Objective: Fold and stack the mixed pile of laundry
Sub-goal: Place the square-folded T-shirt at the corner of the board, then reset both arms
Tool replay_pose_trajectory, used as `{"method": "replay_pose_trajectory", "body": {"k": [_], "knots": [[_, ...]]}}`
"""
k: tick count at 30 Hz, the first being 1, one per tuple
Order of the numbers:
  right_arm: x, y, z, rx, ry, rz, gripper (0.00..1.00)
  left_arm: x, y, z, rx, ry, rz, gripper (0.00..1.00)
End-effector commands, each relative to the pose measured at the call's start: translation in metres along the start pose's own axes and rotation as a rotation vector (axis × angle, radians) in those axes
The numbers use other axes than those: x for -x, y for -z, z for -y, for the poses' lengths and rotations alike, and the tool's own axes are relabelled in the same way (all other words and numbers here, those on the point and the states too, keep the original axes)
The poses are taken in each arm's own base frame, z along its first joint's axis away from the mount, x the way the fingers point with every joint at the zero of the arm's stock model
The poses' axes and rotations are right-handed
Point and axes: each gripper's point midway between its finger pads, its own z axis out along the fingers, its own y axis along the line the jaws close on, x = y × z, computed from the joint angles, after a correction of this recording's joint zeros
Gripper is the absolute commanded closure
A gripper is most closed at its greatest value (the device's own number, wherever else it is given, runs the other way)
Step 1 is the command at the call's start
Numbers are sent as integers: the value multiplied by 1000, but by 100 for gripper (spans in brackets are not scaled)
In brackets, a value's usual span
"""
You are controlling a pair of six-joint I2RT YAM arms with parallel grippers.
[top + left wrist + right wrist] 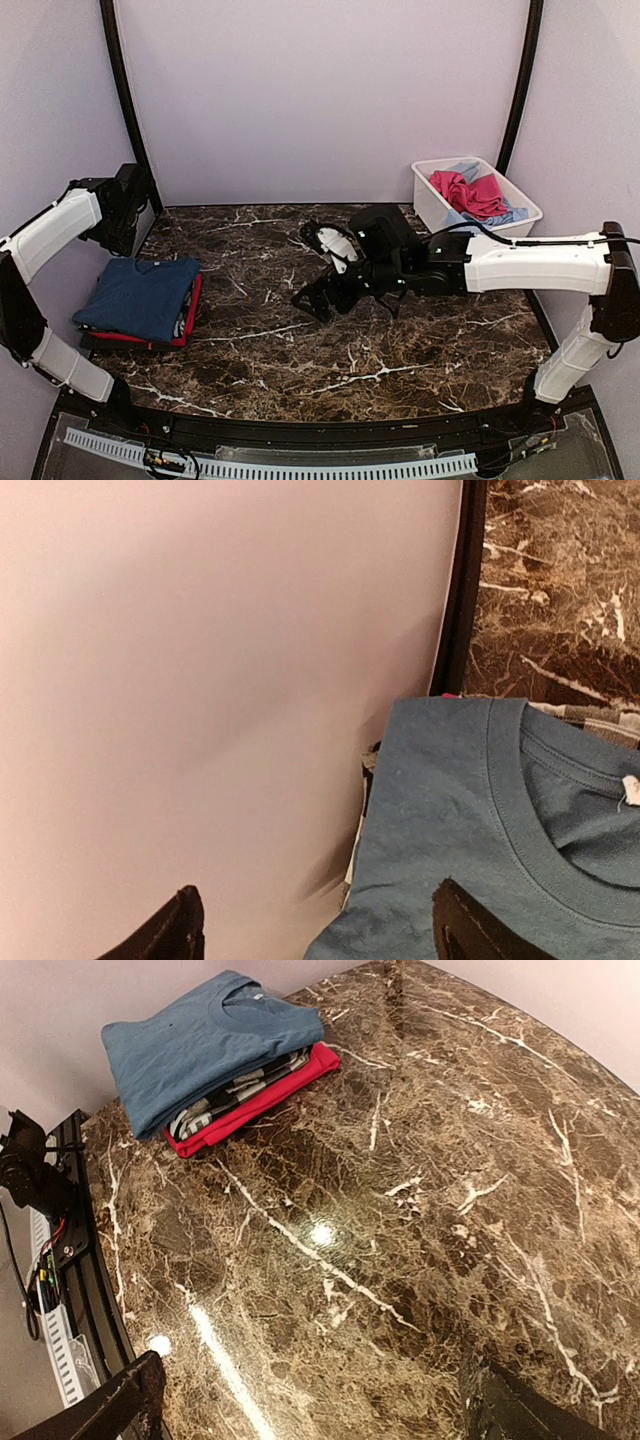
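Left tool (315,892) and right tool (315,1365) wide, empty; navy blue tee (140,295) atop stack (188,318), collar toward far wall (320,90)

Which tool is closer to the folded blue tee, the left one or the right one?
Left. The left tool sits right at the collar end of the blue tee; the right tool hangs over the middle of the table, well away from it.
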Motion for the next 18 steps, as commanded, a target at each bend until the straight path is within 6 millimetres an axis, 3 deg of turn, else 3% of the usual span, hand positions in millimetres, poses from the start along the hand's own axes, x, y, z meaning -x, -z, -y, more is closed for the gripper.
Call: {"method": "replay_pose_trajectory", "body": {"k": [1, 6, 15, 18], "knots": [[23, 31, 16, -19, -44, 83, 2, 15, 17, -23, -8, 94, 25, 20], [35, 60, 47, -63, -100, 131, 2, 39, 39, 5, -282, 179, 80, 2], [53, 138, 120, -194, -207, 238, 1, 115, 113, 43, -744, 255, 287, 1], [52, 163, 144, -237, -254, 263, 1, 134, 132, 67, -736, 161, 336, 1]]}}
